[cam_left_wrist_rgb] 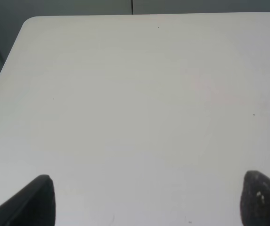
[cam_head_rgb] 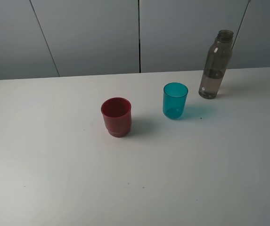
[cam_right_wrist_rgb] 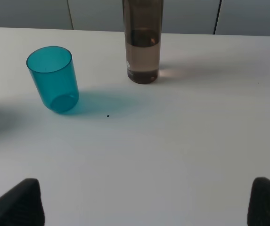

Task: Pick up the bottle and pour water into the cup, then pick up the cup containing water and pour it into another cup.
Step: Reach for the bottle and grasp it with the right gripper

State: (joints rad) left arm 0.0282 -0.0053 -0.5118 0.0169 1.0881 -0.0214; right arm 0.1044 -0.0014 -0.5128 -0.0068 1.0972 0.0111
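Overhead, bottle (cam_head_rgb: 215, 66): standing upright far right on table (cam_head_rgb: 78, 188), smoky grey, part full; likely staged for right arm.
Overhead, cups: teal cup (cam_head_rgb: 175, 100) sitting near bottle, red cup (cam_head_rgb: 116, 117) further left.
Left wrist, left claw (cam_left_wrist_rgb: 149, 200): hanging apart, empty.
Right wrist, right claw (cam_right_wrist_rgb: 144, 202): gaping, empty, facing bottle.

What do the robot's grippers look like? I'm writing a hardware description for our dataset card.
Only fingertips show. The left gripper has two matt black, rounded fingers; one carries small pale specks. The right gripper has the same dark, blunt fingers. No cables or arm links are visible; the high camera shows no arm.
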